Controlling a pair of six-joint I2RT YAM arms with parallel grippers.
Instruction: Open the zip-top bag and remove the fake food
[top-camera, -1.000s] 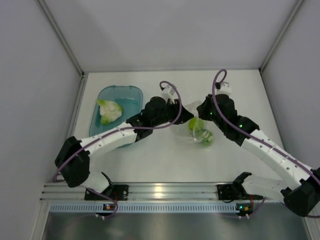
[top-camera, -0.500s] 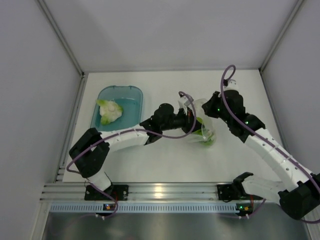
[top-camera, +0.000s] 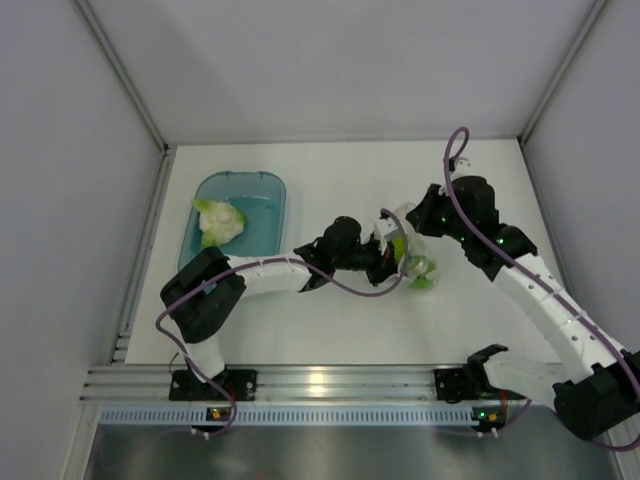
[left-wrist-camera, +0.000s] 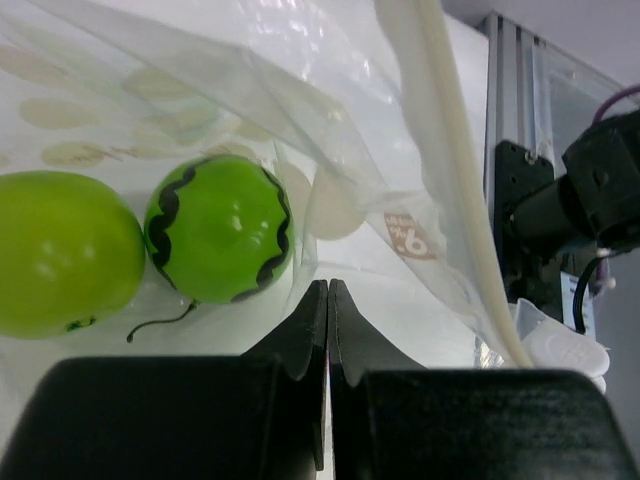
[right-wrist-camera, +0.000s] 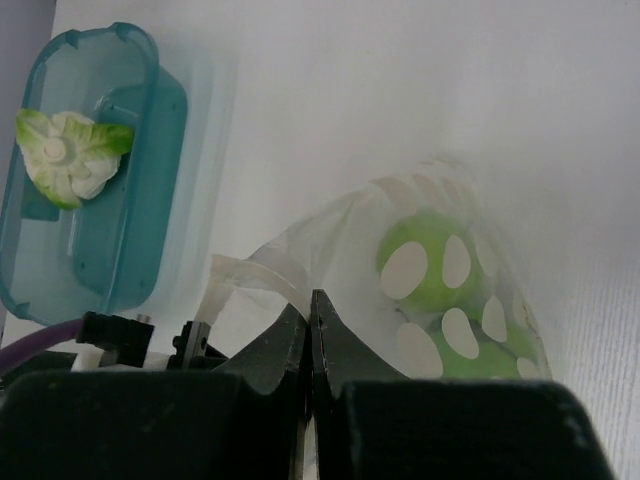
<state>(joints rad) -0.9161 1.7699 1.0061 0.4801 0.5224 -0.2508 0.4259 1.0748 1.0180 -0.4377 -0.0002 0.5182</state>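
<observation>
White worktop (top-camera: 330, 320) fills the overhead view. Within the last second the left arm has dipped lower at the bag, clear of the teal tub (top-camera: 240, 176), where the leafy lump (top-camera: 218, 222) already lies. It now stretches long and low, with the left tool (top-camera: 392, 252) at the mouth of the zip-top bag (top-camera: 420, 268). The right tool (top-camera: 420, 224) sits just beyond it, elbow bent. With both arms on the bag, spreading the mouth looks like the next step; one piece is out and two remain.

From the left wrist, the tool's tips are pressed together; whether film is trapped between them I cannot tell. Just ahead and to the left lies the striped ball (left-wrist-camera: 218, 228), with the plain lime ball (left-wrist-camera: 60, 252) further left, both under plastic.

From the right wrist, the tips are closed, pinching the bag's pale rim. The balls sit ahead to the right.
</observation>
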